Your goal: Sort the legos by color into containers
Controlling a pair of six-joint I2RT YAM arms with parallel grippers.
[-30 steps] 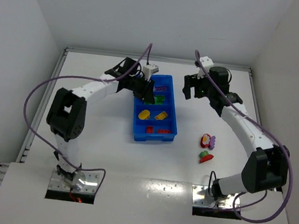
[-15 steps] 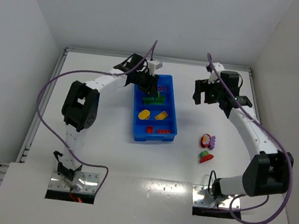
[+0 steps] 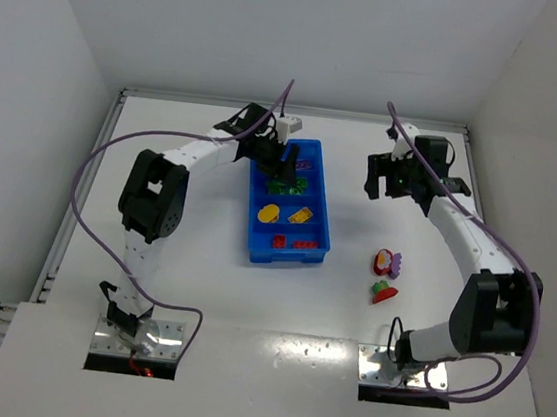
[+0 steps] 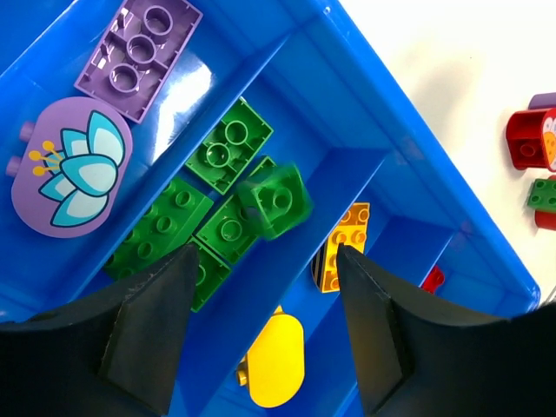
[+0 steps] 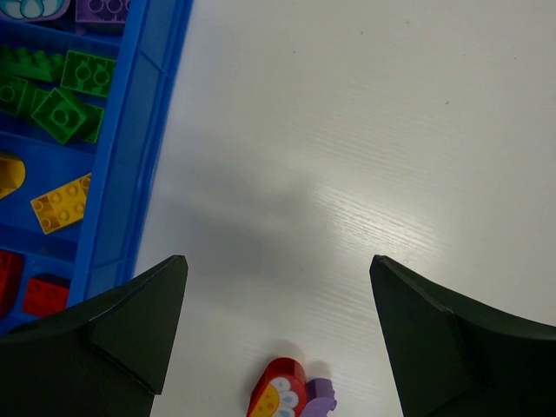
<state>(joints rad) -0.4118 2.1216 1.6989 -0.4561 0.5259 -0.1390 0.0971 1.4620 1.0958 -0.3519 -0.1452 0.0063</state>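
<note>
Over the tray's (image 4: 434, 187) green compartment (image 4: 317, 130), second from its far end, a green brick (image 4: 276, 200) sits tilted and slightly blurred above the other green legos (image 4: 165, 230). It touches neither finger. The left gripper (image 4: 265, 252) hangs directly above it, jaws spread, with nothing between the fingers (image 4: 148, 330). Judgement: the step in hand is the drop of this brick into its color section.

Procedure for a clean drop:
1. Hold the jaws apart; do not close near the pile.
2. Raise straight up from the tray so that neither finger catches a divider.
3. Verify that the brick comes to rest inside the green compartment. It lies near the divider on the yellow side, and a bounce across would missort it.

Right of the tray, the right gripper (image 5: 276, 261) hovers over bare table, jaws wide and empty. Loose legos (image 3: 386, 264) lie on the table right of the tray's near end: a red piece (image 5: 278, 395) with a flower print, a purple one touching it, and a green and a red piece just beside them. These appear to be the remaining work.

Table (image 3: 200, 280): white, smooth, lightly glossy; a dropped piece may slide. White walls (image 3: 67, 33) enclose it left, right and beyond the tray.
</note>
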